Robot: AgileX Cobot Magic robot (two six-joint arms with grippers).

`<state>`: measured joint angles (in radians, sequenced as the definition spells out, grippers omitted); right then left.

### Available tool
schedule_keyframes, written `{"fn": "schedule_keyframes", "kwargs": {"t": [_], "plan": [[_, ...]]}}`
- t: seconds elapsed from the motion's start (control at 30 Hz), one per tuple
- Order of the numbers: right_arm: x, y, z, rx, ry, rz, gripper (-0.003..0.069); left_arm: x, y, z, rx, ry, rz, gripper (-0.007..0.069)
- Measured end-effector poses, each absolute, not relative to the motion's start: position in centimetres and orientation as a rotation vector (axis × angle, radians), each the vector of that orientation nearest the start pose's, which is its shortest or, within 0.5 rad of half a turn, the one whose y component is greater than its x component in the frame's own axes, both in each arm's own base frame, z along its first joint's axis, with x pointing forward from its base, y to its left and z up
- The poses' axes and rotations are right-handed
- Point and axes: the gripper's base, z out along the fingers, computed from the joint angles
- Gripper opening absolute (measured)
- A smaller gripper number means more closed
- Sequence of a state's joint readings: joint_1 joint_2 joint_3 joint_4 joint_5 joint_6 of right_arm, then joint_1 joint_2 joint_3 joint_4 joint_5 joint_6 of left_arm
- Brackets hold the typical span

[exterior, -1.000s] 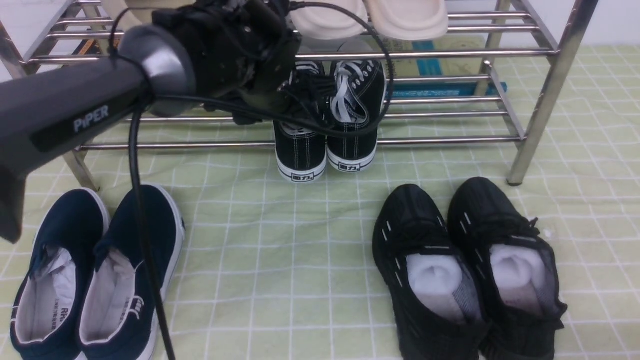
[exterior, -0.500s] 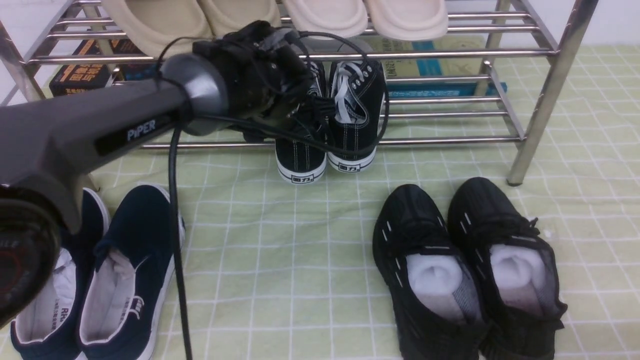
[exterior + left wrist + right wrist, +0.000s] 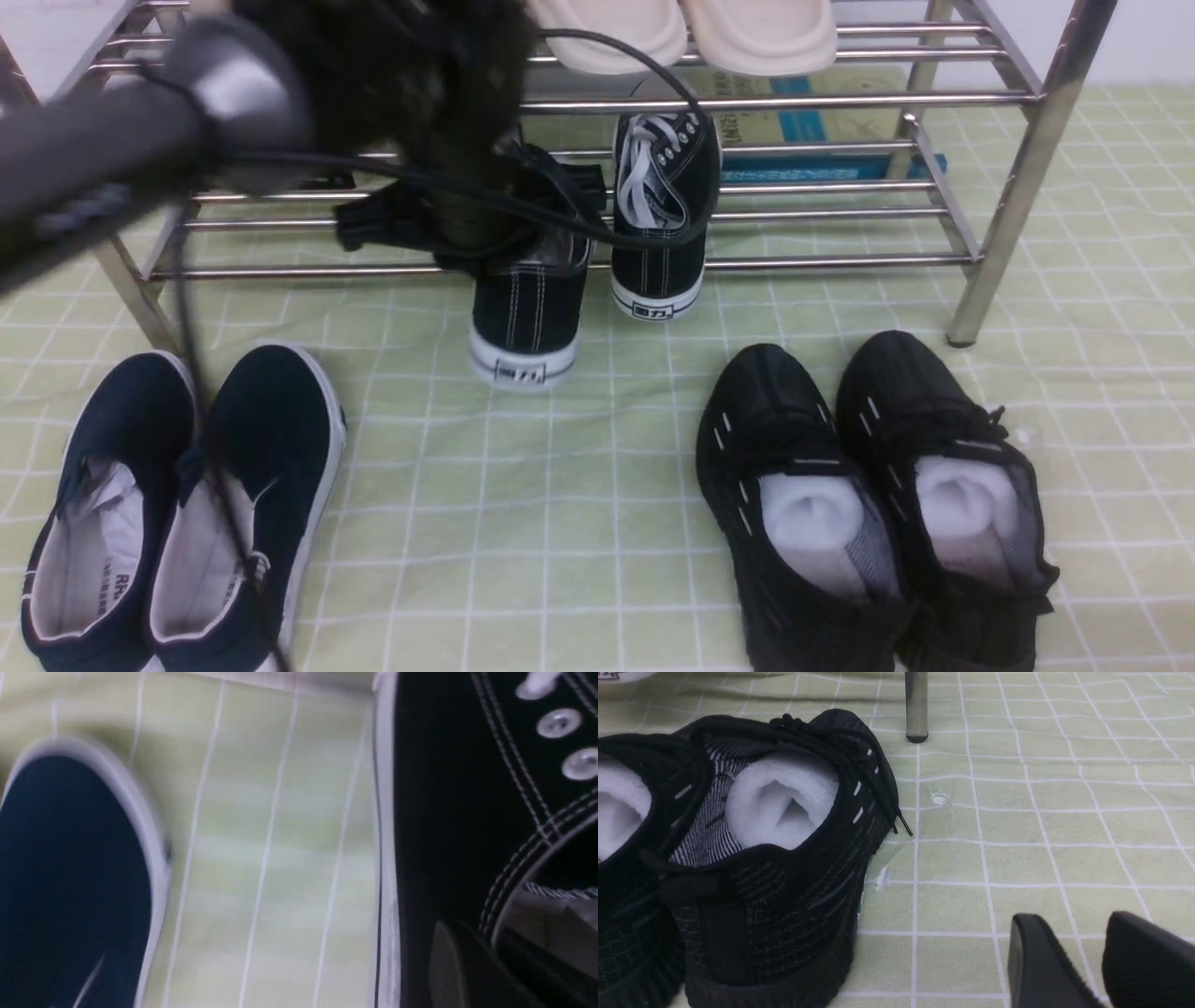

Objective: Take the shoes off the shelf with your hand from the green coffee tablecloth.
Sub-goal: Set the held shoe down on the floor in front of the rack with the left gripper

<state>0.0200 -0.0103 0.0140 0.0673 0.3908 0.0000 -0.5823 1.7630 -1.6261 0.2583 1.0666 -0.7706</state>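
The shoes are black canvas sneakers with white laces. The left sneaker [image 3: 523,317] sticks out past the front rail of the shelf [image 3: 840,264], heel toward me over the green coffee tablecloth [image 3: 579,485]. My left gripper [image 3: 495,224] is shut on its collar; in the left wrist view one finger [image 3: 448,961] lies on the outside of the canvas wall [image 3: 444,812]. The right sneaker [image 3: 665,215] still rests on the lower tier. My right gripper [image 3: 1097,961] hangs open over bare cloth, holding nothing.
Navy slip-ons [image 3: 187,504] lie front left and black mesh trainers [image 3: 868,495] front right on the cloth. Beige slippers [image 3: 691,33] sit on the shelf's top tier, with boxes [image 3: 812,121] behind. A shelf leg [image 3: 916,704] stands beyond the trainers.
My left gripper has shut on the left sneaker's collar and drawn it forward and leftward off the lower rails. The right sneaker and the right arm have stayed put.
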Motion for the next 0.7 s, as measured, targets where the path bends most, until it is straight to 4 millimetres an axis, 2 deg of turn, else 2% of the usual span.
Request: {"fn": "schedule_keyframes", "kwargs": {"t": [0.03,0.2,0.33,0.4,0.57,0.7], "plan": [[5.2,0.3,17.4,0.022,1.878,0.081,0.0237,33.1,-19.4,32.3,-0.144,2.630,-0.122,0.0011],[5.2,0.3,17.4,0.022,1.878,0.081,0.0237,29.8,-17.8,35.3,-0.029,2.718,-0.102,0.0011],[5.2,0.3,17.4,0.022,1.878,0.081,0.0237,28.8,-17.0,36.8,0.000,2.674,-0.103,0.0011],[5.2,0.3,17.4,0.022,1.878,0.081,0.0237,27.6,-16.1,37.5,-0.001,2.656,-0.107,0.0011],[5.2,0.3,17.4,0.022,1.878,0.081,0.0237,25.5,-14.5,36.4,-0.060,2.688,-0.066,0.0011],[5.2,0.3,17.4,0.022,1.878,0.081,0.0237,23.5,-12.5,32.6,-0.284,2.732,0.051,0.0011]]}}
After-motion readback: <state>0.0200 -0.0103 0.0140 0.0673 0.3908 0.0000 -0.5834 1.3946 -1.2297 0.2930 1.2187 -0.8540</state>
